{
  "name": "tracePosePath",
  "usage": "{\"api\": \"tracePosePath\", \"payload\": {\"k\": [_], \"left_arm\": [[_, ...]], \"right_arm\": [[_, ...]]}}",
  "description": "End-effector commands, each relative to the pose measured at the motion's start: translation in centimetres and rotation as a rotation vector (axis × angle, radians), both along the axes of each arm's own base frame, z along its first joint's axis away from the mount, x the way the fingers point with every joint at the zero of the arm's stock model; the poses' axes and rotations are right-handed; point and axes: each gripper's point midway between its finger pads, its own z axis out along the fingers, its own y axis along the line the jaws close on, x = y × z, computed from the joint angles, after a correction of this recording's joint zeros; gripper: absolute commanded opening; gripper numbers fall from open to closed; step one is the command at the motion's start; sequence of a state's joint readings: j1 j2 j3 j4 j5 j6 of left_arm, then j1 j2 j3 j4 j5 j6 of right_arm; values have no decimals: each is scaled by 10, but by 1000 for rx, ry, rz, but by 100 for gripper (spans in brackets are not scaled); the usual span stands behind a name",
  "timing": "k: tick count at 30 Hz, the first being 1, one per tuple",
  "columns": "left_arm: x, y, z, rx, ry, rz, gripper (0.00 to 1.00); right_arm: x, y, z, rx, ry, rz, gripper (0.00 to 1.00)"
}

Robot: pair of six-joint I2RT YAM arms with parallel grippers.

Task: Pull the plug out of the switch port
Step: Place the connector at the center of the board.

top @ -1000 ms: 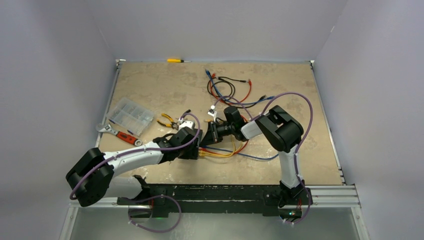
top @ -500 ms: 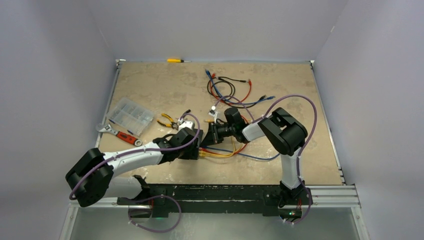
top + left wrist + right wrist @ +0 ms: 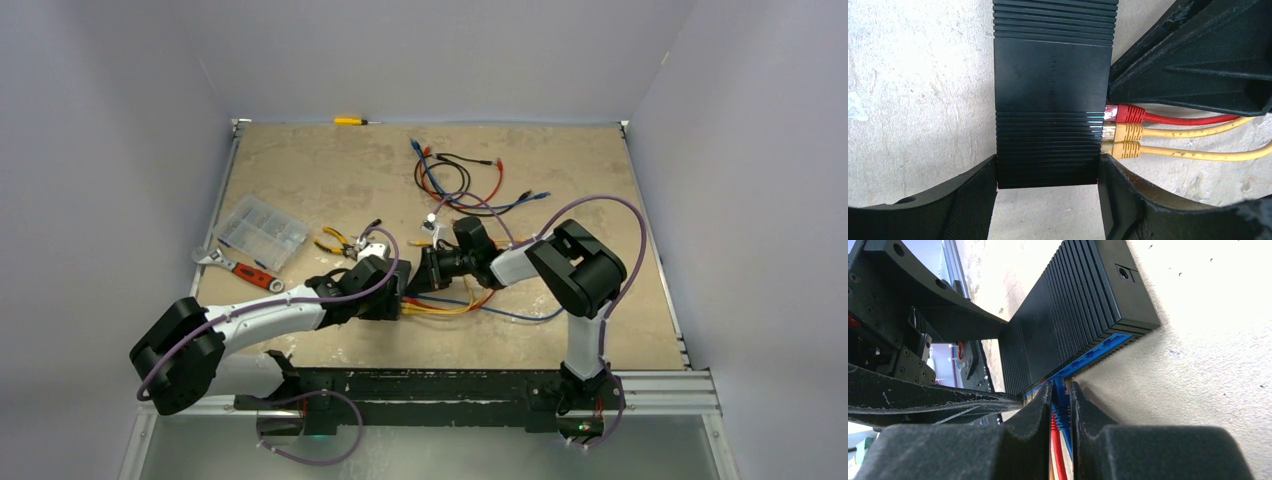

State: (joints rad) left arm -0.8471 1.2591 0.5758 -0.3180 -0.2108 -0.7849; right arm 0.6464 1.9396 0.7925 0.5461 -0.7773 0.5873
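The switch point(image 3: 1053, 75) is a flat black ribbed box lying on the table. My left gripper point(image 3: 1048, 165) is shut on its near end, one finger on each side. A red plug point(image 3: 1128, 113) and two yellow plugs point(image 3: 1128, 132) sit in its sockets. In the right wrist view the switch point(image 3: 1068, 315) shows its blue port face. My right gripper point(image 3: 1061, 390) is shut on a blue plug point(image 3: 1062, 407) at that face, with the red cable just behind. From above, both grippers meet at the switch point(image 3: 415, 283).
A clear compartment box point(image 3: 260, 231), a red-handled wrench point(image 3: 240, 268) and yellow pliers point(image 3: 335, 243) lie to the left. A yellow screwdriver point(image 3: 352, 121) is at the far edge. Loose cables point(image 3: 455, 175) lie behind the right gripper; plugged cables point(image 3: 445, 307) loop toward the front.
The right arm's elbow has swung right and toward the front, and its gripper has shifted slightly right. The left arm has barely moved.
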Motion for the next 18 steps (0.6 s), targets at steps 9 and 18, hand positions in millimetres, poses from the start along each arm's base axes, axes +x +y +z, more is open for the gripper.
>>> {"api": "tracePosePath", "payload": {"k": [9,18], "left_arm": [[3,50,-15,190,-6,136,0],[4,43,-20,189,14,91,0]], "right_arm": [[-25,-37,-21,-97,98,-4,0],[-23,-44,-16,-114,85,-19,0]]}}
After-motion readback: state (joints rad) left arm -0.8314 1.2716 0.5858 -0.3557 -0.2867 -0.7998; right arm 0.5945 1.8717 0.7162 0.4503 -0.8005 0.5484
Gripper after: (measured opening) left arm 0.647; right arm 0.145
